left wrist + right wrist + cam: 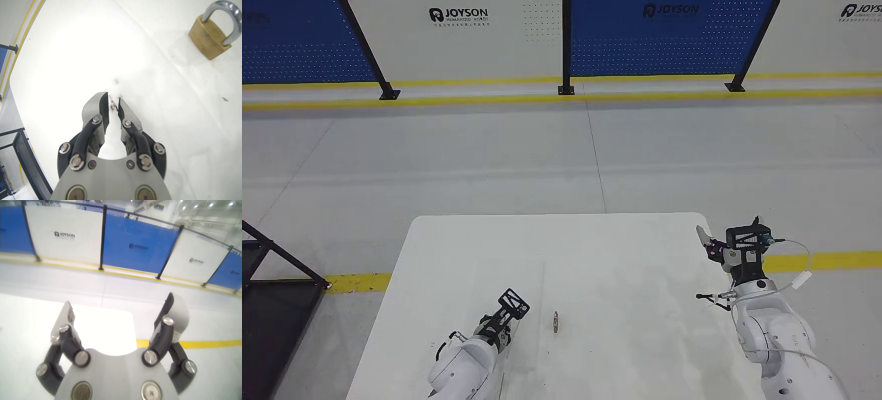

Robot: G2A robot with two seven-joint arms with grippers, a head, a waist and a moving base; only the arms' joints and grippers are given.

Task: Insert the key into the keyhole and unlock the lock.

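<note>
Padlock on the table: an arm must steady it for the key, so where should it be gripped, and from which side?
Take the padlock by its brass body, clamping the two broad flat faces, probably coming from above. It seems to stand upright, shackle up, so those parallel faces are exposed; the rounded shackle would likely slip.

We see bright overhead light; glare whitens the table point(66, 56); the padlock point(208, 41) casts a faint shadow; wrist-view edges bow.
</note>
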